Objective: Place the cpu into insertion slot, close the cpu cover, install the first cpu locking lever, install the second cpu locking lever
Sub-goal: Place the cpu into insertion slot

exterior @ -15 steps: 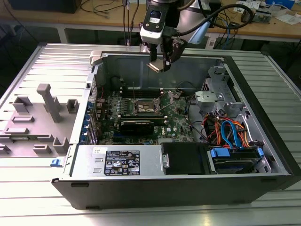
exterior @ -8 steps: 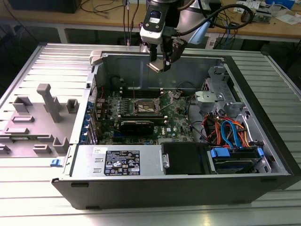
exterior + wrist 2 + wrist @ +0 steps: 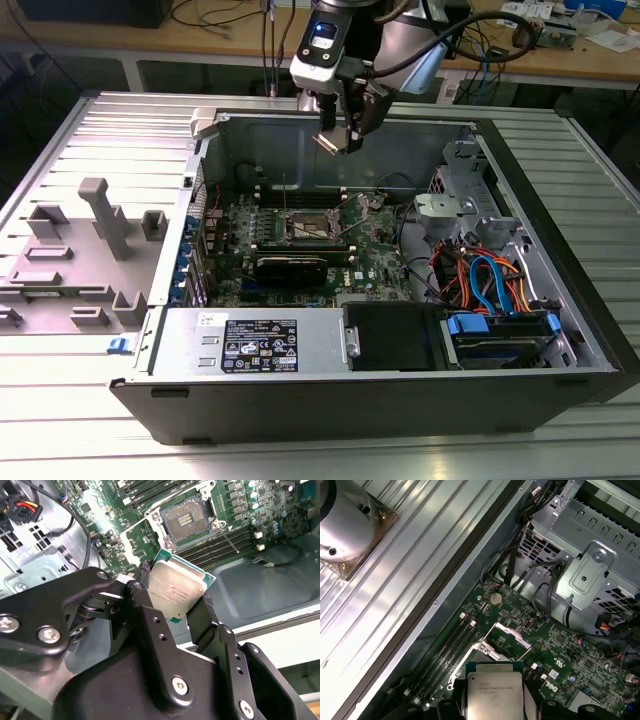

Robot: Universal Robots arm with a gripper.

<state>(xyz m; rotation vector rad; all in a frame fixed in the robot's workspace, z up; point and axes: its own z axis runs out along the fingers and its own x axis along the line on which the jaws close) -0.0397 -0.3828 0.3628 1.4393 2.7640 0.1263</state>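
My gripper (image 3: pixel 338 138) hangs above the open computer case, shut on the cpu (image 3: pixel 328 143), a small square chip with a dull silver top. In both wrist views the black fingers (image 3: pixel 145 587) clamp two opposite edges of the cpu (image 3: pixel 175 587) (image 3: pixel 492 695). The insertion slot (image 3: pixel 186 519) (image 3: pixel 305 226) lies open on the green motherboard (image 3: pixel 375 255), well below the chip, with its dark centre bare. The cpu cover (image 3: pixel 509 634) stands raised beside the slot. A thin locking lever (image 3: pixel 227 539) sticks out next to the socket.
Long black memory slots (image 3: pixel 220 542) run beside the socket. A drive cage (image 3: pixel 455 190) and orange and blue cables (image 3: pixel 490 275) fill the case on the exterior view's right. A power supply (image 3: pixel 255 345) sits at the front. A grey fixture (image 3: pixel 95 235) stands on the ribbed table.
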